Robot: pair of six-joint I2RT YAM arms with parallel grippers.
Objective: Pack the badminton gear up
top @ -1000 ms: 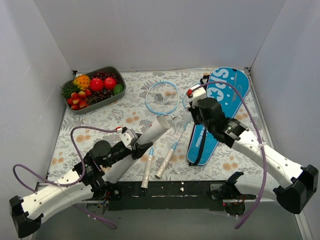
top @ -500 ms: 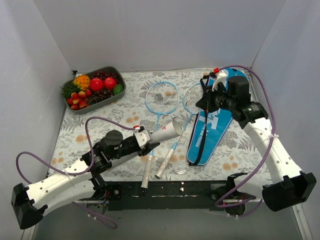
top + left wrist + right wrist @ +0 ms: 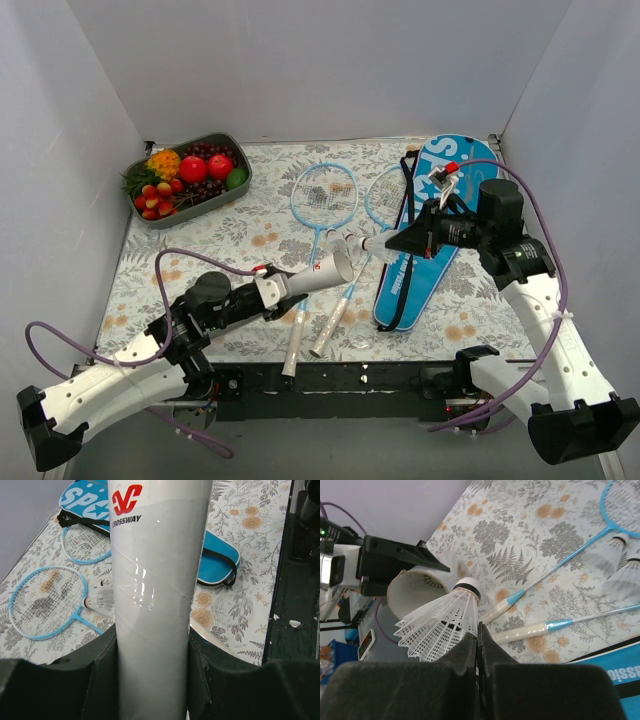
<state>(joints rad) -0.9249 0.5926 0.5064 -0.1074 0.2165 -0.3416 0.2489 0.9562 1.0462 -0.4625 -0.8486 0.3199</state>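
My left gripper [image 3: 277, 288] is shut on the white shuttlecock tube [image 3: 312, 277], held tilted above the table with its open mouth towards the right; in the left wrist view the tube [image 3: 155, 575] fills the space between the pads [image 3: 102, 675]. My right gripper [image 3: 402, 242] is shut on the skirt of a white shuttlecock [image 3: 366, 245], cork end just in front of the tube mouth [image 3: 415, 592]; the shuttlecock also shows in the right wrist view [image 3: 442, 625]. Two light-blue rackets [image 3: 325, 195] [image 3: 383, 196] lie on the table. The blue bag [image 3: 445, 200] lies at the right.
A grey tray of fruit [image 3: 190, 178] stands at the back left. Two more shuttlecocks [image 3: 620, 580] lie by the racket shafts. The racket handles [image 3: 295, 345] reach the front edge. A small clear cap [image 3: 362, 341] lies near the front. Walls close in three sides.
My right gripper came from over the bag to the tube mouth with a shuttlecock in it. My left arm turned the tube, so its mouth faces right.
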